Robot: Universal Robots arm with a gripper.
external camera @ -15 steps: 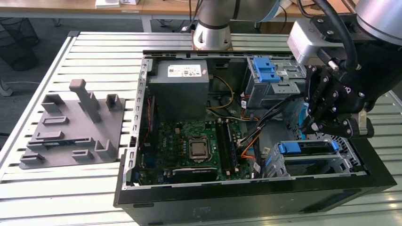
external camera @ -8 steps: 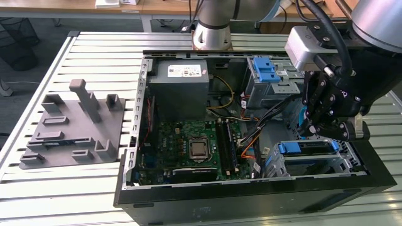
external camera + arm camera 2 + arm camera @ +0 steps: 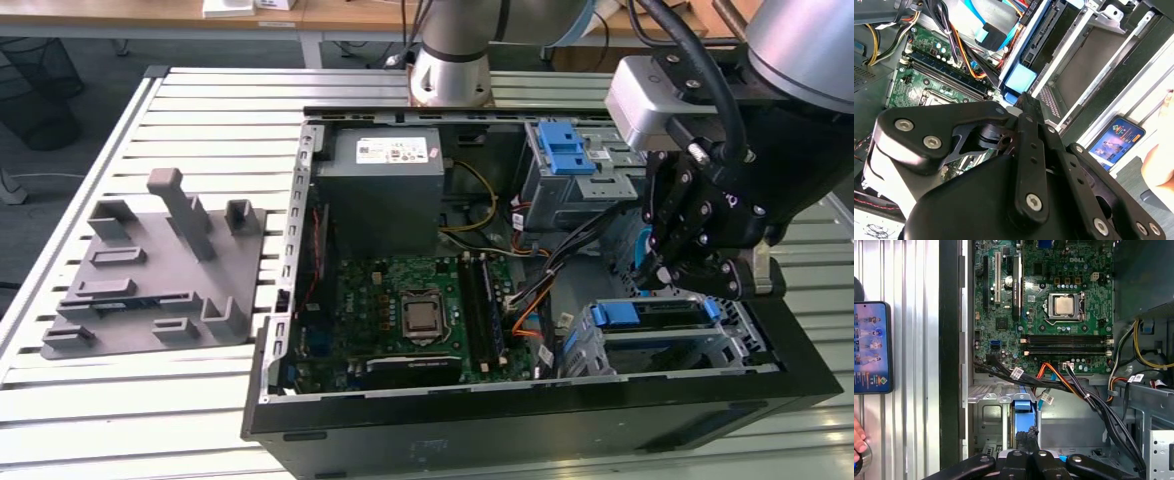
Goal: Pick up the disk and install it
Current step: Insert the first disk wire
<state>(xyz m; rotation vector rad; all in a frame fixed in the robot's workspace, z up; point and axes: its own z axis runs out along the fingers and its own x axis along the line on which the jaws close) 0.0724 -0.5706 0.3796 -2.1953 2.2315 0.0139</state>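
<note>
The disk (image 3: pixel 654 313) lies in the lower drive cage at the exterior view's right of the open computer case, with its blue end (image 3: pixel 614 315) facing the motherboard. The same disk (image 3: pixel 1022 407) appears edge-on in the first wrist view, standing in its slot. My black gripper (image 3: pixel 707 285) hangs just above the cage. In both wrist views the fingers are closed together with nothing between them. My gripper (image 3: pixel 1026 434) has its tips right at the disk's blue end (image 3: pixel 1019 81); in the second wrist view my gripper (image 3: pixel 1026 99) looks to touch it.
Bundled cables (image 3: pixel 1074 387) cross between the motherboard (image 3: pixel 414 310) and the cage. A grey power-supply box (image 3: pixel 387 190) and a blue-latched upper cage (image 3: pixel 567 150) stand at the back. A grey fixture (image 3: pixel 154 270) sits on the slatted table. A phone (image 3: pixel 872 347) and a hand (image 3: pixel 858 440) are beside the case.
</note>
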